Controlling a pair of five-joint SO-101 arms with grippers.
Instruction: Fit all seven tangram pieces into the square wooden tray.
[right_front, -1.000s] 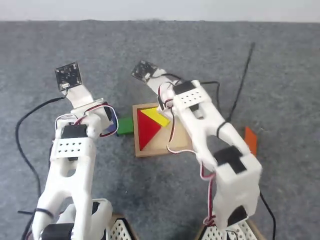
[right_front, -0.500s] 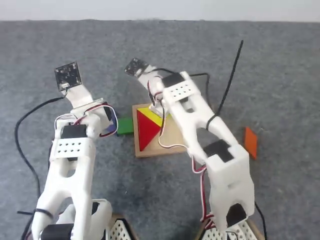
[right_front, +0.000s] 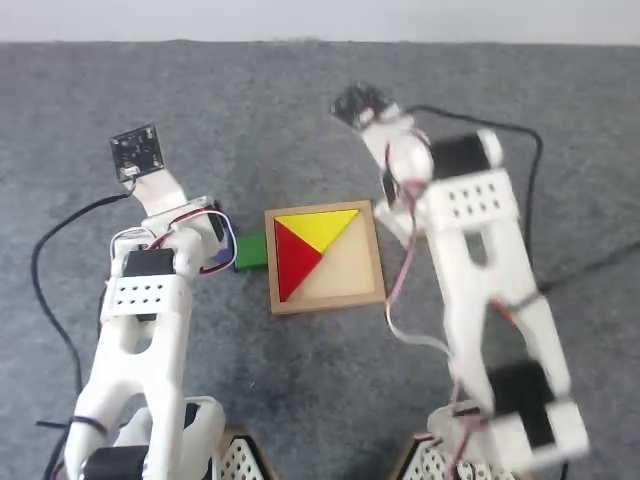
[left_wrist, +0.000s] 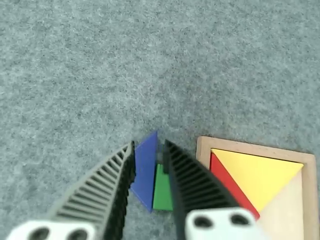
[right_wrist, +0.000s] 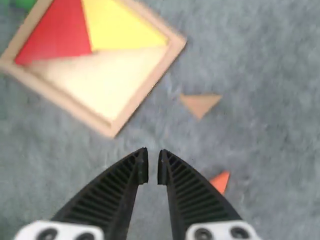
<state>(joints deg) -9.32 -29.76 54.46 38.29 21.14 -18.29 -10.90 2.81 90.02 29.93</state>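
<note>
**Two of seven pieces seated, half the tray bare**

The square wooden tray (right_front: 379, 250) lies at the centre of the high view on the grey counter (right_front: 560, 120). A yellow triangle (right_front: 318, 227) fills its upper quarter and a red triangle (right_front: 293, 260) its left quarter, and the two meet along one edge. The lower right half is bare wood. By the task's count five pieces are left to place. The green piece (right_front: 250, 252) lies just outside the tray's left wall. The blue piece (left_wrist: 145, 170) lies flat beside it, below the opening, empty left claw (left_wrist: 149, 146). The right claw (right_wrist: 149, 167) is narrowed to a slit and holds nothing. It hangs over the counter off the tray's corner, near a tan triangle (right_wrist: 200, 104) and an orange piece (right_wrist: 219, 181). I judge the job under a third done
</note>
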